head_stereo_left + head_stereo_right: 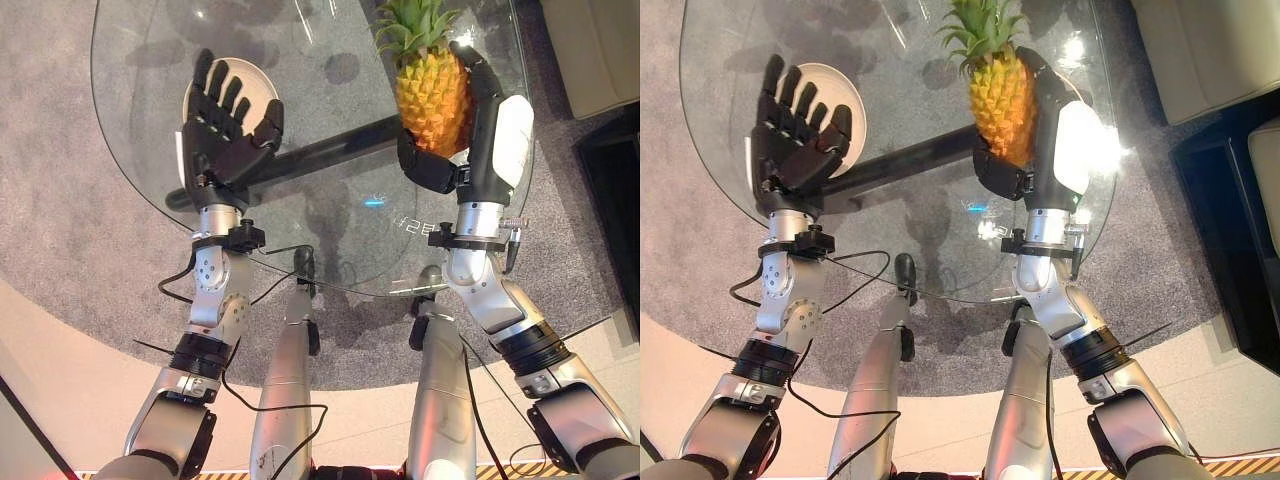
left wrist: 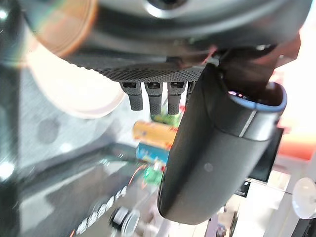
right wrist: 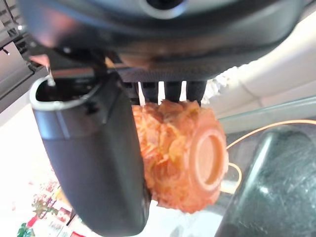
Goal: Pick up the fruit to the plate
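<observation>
Nearest to me, the rounded near edge of the round clear glass counter [image 1: 330, 270] crosses just short of my wrists, with grey carpet [image 1: 70, 250] showing through and around it. A dark bar [image 1: 330, 145] runs under the glass from the left side toward the middle.

My left hand [image 1: 222, 130] hovers over the left part of the counter with its fingers [image 1: 228, 95] straight and spread, holding nothing. Its fingers overlap the round white plate [image 1: 262, 85], which lies by the counter's left edge a little farther out. In my left wrist view the plate [image 2: 74, 84] appears pale and blurred beyond the fingers, and some small coloured items past it are too blurred to name.

My right hand [image 1: 480, 140] is over the right part of the counter, curled around the yellow-orange pineapple with a green leafy crown [image 1: 432, 95]. The thumb [image 1: 430, 165] presses the fruit's lower near side while the fingers [image 1: 478, 70] wrap its far right side. The pineapple stands roughly upright in that grip, crown pointing toward the counter's far edge, well apart from the plate. My right wrist view shows the pineapple's round base [image 3: 207, 158] facing the camera, clamped between thumb and fingers.
</observation>
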Tool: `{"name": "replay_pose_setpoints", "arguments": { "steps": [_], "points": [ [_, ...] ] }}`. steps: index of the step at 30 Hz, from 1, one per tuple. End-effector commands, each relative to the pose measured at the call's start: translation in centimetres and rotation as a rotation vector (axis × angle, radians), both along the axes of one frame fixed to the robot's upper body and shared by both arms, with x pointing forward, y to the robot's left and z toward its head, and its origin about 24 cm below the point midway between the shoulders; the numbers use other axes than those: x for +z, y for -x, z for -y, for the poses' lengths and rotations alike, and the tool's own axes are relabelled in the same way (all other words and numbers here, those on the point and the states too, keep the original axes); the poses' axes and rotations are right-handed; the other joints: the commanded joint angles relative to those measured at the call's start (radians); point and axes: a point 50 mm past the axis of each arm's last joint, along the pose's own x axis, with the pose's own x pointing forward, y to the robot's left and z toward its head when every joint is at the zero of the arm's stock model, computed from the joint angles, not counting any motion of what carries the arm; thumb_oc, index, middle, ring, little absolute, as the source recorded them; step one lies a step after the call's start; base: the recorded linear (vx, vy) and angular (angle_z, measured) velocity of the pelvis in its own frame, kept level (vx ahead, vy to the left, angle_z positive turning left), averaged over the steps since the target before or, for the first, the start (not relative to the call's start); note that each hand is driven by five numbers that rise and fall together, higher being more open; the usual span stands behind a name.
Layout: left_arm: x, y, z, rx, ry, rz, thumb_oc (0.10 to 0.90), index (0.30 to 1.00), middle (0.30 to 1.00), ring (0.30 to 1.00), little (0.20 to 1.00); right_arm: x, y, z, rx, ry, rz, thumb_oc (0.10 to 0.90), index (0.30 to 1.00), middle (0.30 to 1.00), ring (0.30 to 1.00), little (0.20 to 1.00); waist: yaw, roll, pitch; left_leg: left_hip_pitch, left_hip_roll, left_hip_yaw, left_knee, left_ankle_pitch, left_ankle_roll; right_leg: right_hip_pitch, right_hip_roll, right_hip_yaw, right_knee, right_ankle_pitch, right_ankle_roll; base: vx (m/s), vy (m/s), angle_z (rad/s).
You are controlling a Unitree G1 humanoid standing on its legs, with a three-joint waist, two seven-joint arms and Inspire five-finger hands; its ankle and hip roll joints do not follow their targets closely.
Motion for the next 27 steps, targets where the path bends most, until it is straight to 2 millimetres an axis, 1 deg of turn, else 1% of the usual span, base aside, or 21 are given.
{"name": "replay_pose_setpoints", "arguments": {
  "steps": [1, 4, 10, 14, 21, 27],
  "points": [
    [5.3, 0.8, 1.6, -0.148, 0.008, 0.230, 0.800, 0.900, 0.900, 0.900, 0.900, 7.3, 3.5, -4.2, 0.241, 0.034, 0.384, 0.100, 0.300, 0.300, 0.300, 0.200, -0.014, -0.007, -0.021, 0.020, -0.045, 0.022, 0.089, -0.127, 0.030, 0.072, 0.025, -0.061, -0.188, 0.113, 0.012, 0.00, 0.000, 0.00],
    [5.4, 0.7, 2.6, -0.221, 0.020, 0.219, 0.800, 0.900, 0.900, 0.900, 0.900, 7.5, 3.5, -4.8, 0.266, 0.048, 0.373, 0.100, 0.300, 0.300, 0.300, 0.200, -0.016, -0.008, -0.021, 0.021, -0.045, 0.024, 0.087, -0.126, 0.030, 0.074, 0.025, -0.062, -0.193, 0.116, 0.013, 0.00, 0.000, 0.00],
    [5.1, 0.7, 4.0, -0.335, 0.057, 0.185, 0.800, 0.900, 0.900, 0.900, 0.900, 7.5, 3.8, -6.0, 0.322, 0.079, 0.354, 0.100, 0.300, 0.300, 0.300, 0.200, -0.014, -0.008, -0.021, 0.020, -0.049, 0.025, 0.083, -0.125, 0.031, 0.076, 0.022, -0.066, -0.205, 0.122, 0.014, 0.00, -0.002, -0.01],
    [4.7, 0.7, 4.5, -0.408, 0.106, 0.171, 0.800, 0.900, 0.900, 0.900, 0.900, 7.7, 4.1, -6.8, 0.358, 0.103, 0.338, 0.100, 0.300, 0.300, 0.300, 0.200, -0.015, -0.004, -0.021, 0.026, -0.049, 0.028, 0.072, -0.121, 0.031, 0.081, 0.021, -0.066, -0.214, 0.124, 0.012, 0.00, 0.000, 0.00],
    [4.9, 0.6, 5.5, -0.497, 0.156, 0.153, 0.800, 0.900, 0.900, 0.900, 0.900, 7.8, 4.4, -7.9, 0.412, 0.133, 0.322, 0.100, 0.300, 0.300, 0.300, 0.200, -0.013, -0.004, -0.021, 0.026, -0.051, 0.032, 0.069, -0.119, 0.031, 0.083, 0.016, -0.073, -0.221, 0.128, 0.013, 0.00, 0.000, 0.00],
    [4.9, 0.7, 6.0, -0.528, 0.190, 0.135, 0.800, 0.900, 0.900, 0.900, 0.900, 8.0, 4.8, -8.6, 0.443, 0.152, 0.311, 0.100, 0.300, 0.300, 0.300, 0.200, -0.011, -0.004, -0.021, 0.028, -0.053, 0.030, 0.063, -0.116, 0.031, 0.086, 0.015, -0.075, -0.228, 0.131, 0.012, 0.00, 0.000, 0.00]
  ]
}}
